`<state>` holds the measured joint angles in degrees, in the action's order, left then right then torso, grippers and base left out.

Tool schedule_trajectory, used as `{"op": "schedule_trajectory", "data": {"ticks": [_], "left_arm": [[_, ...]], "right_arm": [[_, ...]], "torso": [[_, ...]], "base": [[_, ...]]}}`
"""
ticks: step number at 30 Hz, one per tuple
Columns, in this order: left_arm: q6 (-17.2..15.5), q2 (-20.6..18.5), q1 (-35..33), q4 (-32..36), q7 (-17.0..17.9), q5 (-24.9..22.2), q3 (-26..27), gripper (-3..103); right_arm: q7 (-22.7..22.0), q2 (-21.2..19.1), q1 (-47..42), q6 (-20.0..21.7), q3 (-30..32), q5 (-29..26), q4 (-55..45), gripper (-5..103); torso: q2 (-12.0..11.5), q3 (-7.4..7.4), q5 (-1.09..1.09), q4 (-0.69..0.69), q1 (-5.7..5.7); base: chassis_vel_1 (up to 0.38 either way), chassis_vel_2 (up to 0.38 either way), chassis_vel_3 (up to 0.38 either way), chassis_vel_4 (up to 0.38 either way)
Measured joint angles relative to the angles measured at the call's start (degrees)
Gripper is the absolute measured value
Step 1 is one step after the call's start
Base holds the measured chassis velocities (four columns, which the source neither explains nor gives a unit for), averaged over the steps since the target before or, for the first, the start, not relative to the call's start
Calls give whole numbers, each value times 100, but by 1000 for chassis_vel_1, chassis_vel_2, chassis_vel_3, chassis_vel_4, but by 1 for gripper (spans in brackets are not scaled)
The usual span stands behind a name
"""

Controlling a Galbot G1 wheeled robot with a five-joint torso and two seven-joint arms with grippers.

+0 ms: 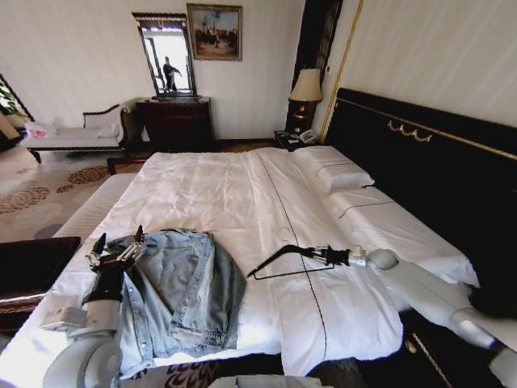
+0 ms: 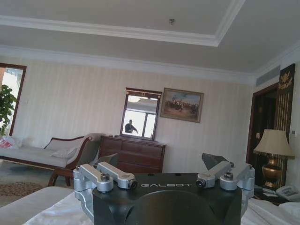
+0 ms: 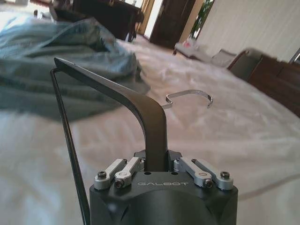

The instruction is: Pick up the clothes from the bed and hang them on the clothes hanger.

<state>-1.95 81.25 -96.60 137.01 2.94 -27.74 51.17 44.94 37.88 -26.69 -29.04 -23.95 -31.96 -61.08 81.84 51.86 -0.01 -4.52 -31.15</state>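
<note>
Two pillows (image 1: 335, 171) beyond clothes hanger (image 1: 283, 260); chaise (image 1: 77, 133) far left.

Part of left edge of denim jacket (image 1: 182, 295) hidden behind left arm (image 1: 101, 311). Black hanger (image 3: 117, 96) cut off at bottom edge in right wrist view; jacket there blurred.

The jacket (image 1: 182, 291) lies on the bed (image 1: 242, 194), just right of the left claw (image 1: 118, 241). The hanger (image 1: 283, 263) sits in the right claw (image 1: 333, 255), extending left toward the jacket.
</note>
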Motion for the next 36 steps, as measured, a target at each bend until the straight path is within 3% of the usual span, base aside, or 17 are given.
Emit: {"op": "schedule_trajectory", "data": {"ticks": [7, 8, 10, 11, 14, 16, 19, 23, 29, 32, 36], "left_arm": [[9, 15, -49, -7, 1, 50, 2, 100], [9, 16, -51, -6, 1, 52, 5, 100], [9, 26, -52, -9, 2, 60, 21, 100], [9, 26, -52, -9, 2, 60, 21, 100], [10, 65, -49, -35, 8, 95, 29, 100], [11, 71, -50, -40, 9, 101, 33, 100], [19, 86, -47, -58, 25, 110, 92, 100], [19, 112, -42, -62, 49, 109, 149, 100], [26, 147, -43, -78, 58, 108, 202, 100], [45, 148, -43, -99, 60, 88, 257, 100], [52, 140, -31, -117, 65, 71, 284, 100]], "right_arm": [[-716, 69, 148, 163, -669, -679, -1000, 22], [-765, 87, 165, 173, -722, -693, -1062, 22], [-1280, 255, 333, 247, -1110, -631, -1356, 22], [-1280, 255, 333, 247, -1110, -631, -1356, 22], [-2059, 583, 619, 375, -1527, -468, -1411, 22], [-2166, 667, 697, 400, -1601, -439, -1380, 22], [-2710, 1102, 1286, 542, -2162, -290, -1070, 22], [-3044, 1519, 1780, 705, -2680, -164, -686, 22], [-3210, 2147, 2207, 864, -3147, -21, -75, 22], [-3304, 2773, 2388, 833, -3357, 255, 388, 22], [-3611, 3248, 2478, 892, -3461, 364, 616, 22]], "torso": [[0, 0, -1, 1, 0], [0, 0, -1, 1, 0], [0, 0, 0, 1, 0], [0, 0, 0, 1, 0], [0, 0, 0, 0, 0], [0, 0, 1, 0, 0], [0, 0, 0, 1, 0], [0, 0, -1, 1, 0], [0, 0, -1, -1, 0], [0, 1, 0, 0, -1], [0, 1, 0, 4, -1]], "base": [[0, 0, 0, 0], [0, 0, 0, 0], [0, 0, 0, 0], [0, 0, 0, 0], [0, 0, 0, 0], [0, 0, 0, 0], [0, 0, 0, 0], [0, 0, 0, 0], [0, 0, 0, 0], [0, 0, 0, 0], [0, 0, 0, 0]]}}
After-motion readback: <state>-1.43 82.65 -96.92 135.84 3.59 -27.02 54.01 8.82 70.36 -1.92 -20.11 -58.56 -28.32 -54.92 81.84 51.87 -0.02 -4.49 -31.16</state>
